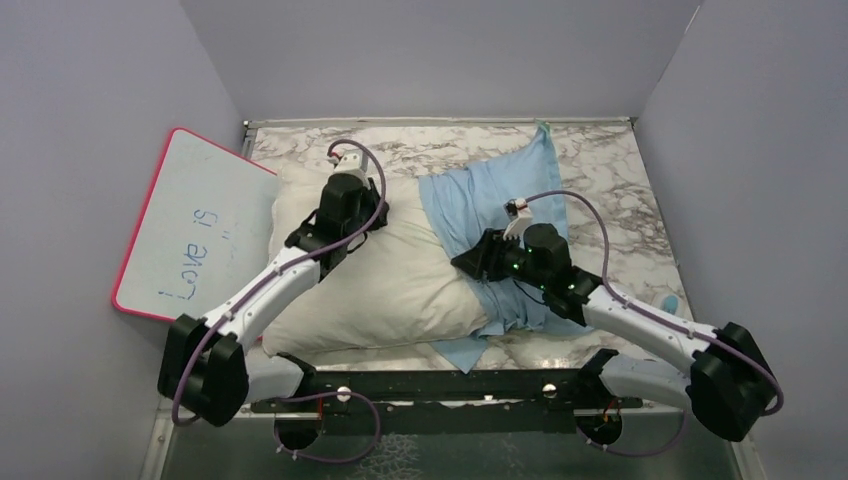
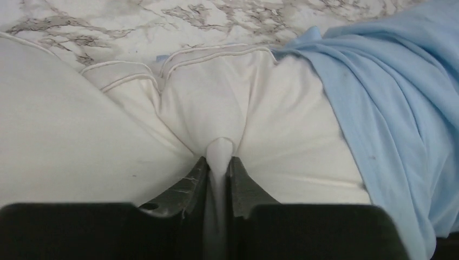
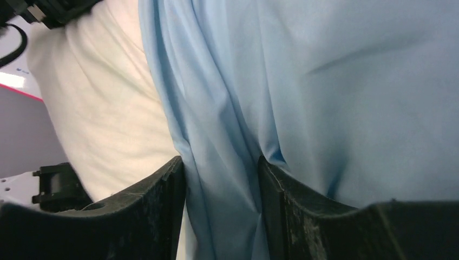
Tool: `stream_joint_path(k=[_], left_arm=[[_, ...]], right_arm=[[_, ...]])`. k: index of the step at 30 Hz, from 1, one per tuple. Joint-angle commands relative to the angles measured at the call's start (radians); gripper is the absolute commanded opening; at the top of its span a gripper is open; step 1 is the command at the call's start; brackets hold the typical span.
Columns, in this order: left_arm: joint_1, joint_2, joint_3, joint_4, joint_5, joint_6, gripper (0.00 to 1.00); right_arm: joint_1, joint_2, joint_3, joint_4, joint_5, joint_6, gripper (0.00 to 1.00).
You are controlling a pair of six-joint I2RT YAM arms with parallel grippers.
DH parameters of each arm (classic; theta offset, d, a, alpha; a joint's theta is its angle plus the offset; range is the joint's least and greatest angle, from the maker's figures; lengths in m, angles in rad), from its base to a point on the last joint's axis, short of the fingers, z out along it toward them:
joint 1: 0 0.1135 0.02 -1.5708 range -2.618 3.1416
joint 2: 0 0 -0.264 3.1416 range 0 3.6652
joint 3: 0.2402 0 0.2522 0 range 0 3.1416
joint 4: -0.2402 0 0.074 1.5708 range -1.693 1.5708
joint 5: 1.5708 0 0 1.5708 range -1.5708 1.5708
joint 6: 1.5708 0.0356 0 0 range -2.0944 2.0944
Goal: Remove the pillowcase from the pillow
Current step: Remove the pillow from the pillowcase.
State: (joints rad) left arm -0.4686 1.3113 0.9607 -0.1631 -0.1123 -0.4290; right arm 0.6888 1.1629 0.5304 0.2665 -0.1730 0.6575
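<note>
The cream-white pillow [image 1: 390, 285] lies across the left and middle of the table. The light blue pillowcase [image 1: 500, 195] covers only its right end and trails off onto the marble. My left gripper [image 1: 340, 215] is over the pillow's middle. In the left wrist view it [image 2: 220, 157] is shut on a pinched fold of the pillow [image 2: 81, 157], with the pillowcase [image 2: 389, 108] to the right. My right gripper [image 1: 470, 262] is at the pillowcase's left edge. In the right wrist view it [image 3: 222, 162] is open, with folds of the pillowcase [image 3: 352, 81] between its fingers and the pillow [image 3: 103, 108] to the left.
A pink-framed whiteboard [image 1: 200, 225] leans against the left wall beside the pillow. The marble table [image 1: 625, 190] is walled at the back and on both sides. A small teal item [image 1: 668, 302] lies near the right arm.
</note>
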Motion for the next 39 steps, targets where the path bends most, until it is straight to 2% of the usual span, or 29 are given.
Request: stream_joint_path(k=[1, 7, 10, 13, 16, 20, 23, 27, 29, 32, 36, 37, 39], left_arm=[[-0.016, -0.193, -0.268, 0.053, 0.111, -0.125, 0.00], [-0.024, -0.497, -0.429, 0.087, 0.111, -0.144, 0.00], [-0.035, -0.586, -0.476, 0.086, 0.165, -0.167, 0.00], [-0.056, -0.660, -0.499, 0.087, 0.192, -0.178, 0.00], [-0.073, -0.710, -0.504, 0.080, 0.209, -0.174, 0.00], [-0.078, -0.761, -0.512, 0.044, 0.202, -0.184, 0.00], [-0.079, -0.800, -0.521, 0.004, 0.180, -0.202, 0.00], [-0.079, -0.853, -0.533, -0.038, 0.134, -0.223, 0.00], [-0.078, -0.869, -0.532, -0.063, 0.120, -0.227, 0.00], [-0.079, -0.882, -0.528, -0.089, 0.073, -0.230, 0.00], [-0.079, -0.889, -0.518, -0.125, 0.035, -0.252, 0.00], [-0.079, -0.890, -0.515, -0.136, 0.026, -0.256, 0.00], [-0.079, -0.896, -0.513, -0.149, 0.013, -0.260, 0.00]], right_arm=[[0.031, -0.100, 0.045, -0.477, -0.029, -0.041, 0.58], [0.029, -0.199, 0.380, -0.636, 0.206, -0.192, 0.69], [0.030, -0.177, 0.538, -0.686, 0.504, -0.226, 0.80], [0.029, -0.100, 0.695, -0.699, 0.693, -0.299, 0.84], [0.024, 0.034, 0.852, -0.739, 0.683, -0.375, 0.84], [0.020, 0.248, 1.041, -0.886, 0.601, -0.407, 0.85], [0.020, 0.320, 1.068, -0.963, 0.562, -0.407, 0.85], [0.020, 0.327, 0.990, -0.990, 0.531, -0.407, 0.83], [0.020, 0.313, 0.939, -0.987, 0.570, -0.403, 0.80], [0.020, 0.294, 0.890, -0.980, 0.703, -0.400, 0.66], [0.001, 0.283, 0.886, -0.984, 0.885, -0.408, 0.27], [-0.016, 0.277, 0.887, -0.983, 0.894, -0.413, 0.21], [-0.060, 0.257, 0.883, -0.969, 0.888, -0.423, 0.16]])
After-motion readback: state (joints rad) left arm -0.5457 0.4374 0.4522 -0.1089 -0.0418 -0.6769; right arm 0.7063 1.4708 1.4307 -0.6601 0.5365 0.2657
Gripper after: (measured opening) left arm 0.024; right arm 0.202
